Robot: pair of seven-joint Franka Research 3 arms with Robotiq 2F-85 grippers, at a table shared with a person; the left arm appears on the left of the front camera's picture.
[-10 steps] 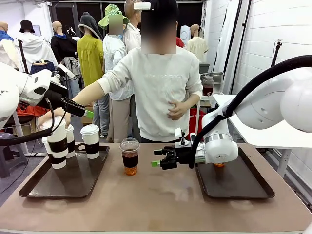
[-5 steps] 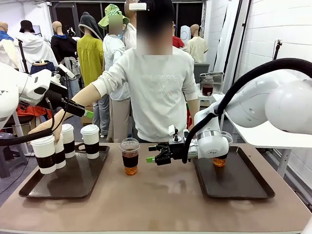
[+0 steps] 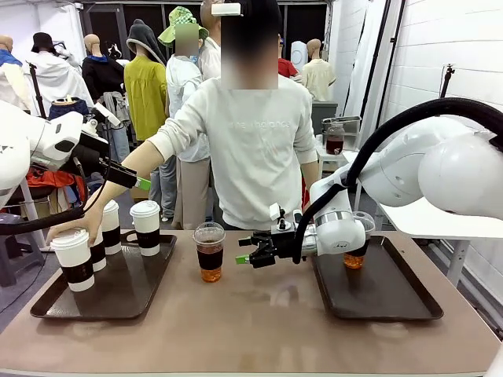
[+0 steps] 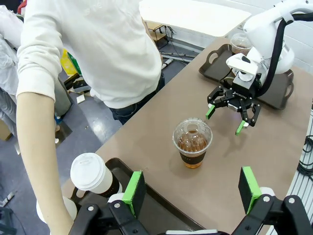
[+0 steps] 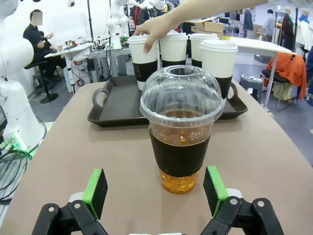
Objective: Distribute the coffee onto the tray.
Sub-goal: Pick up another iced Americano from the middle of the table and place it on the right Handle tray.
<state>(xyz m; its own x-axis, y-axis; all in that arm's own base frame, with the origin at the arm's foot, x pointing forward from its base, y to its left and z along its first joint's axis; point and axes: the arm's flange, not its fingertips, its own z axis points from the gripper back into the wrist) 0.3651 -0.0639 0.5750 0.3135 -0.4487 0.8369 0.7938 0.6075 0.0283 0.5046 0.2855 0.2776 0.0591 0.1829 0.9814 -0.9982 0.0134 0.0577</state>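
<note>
Coffee sits in three places. On the left tray (image 3: pixel 47 302) stand the paper cups (image 3: pixel 145 228); the person's hand (image 3: pixel 73 230) rests on the front one, so I hold my left fingers (image 4: pixel 133 188) released and raised above it. The clear cup (image 3: pixel 209 251) stands on the table (image 3: pixel 259 322) between the trays; my right fingers (image 5: pixel 95 192), spread and empty, face it for a side grasp. A second clear cup (image 3: pixel 355 261) occupies the right tray (image 3: pixel 393 302).
</note>
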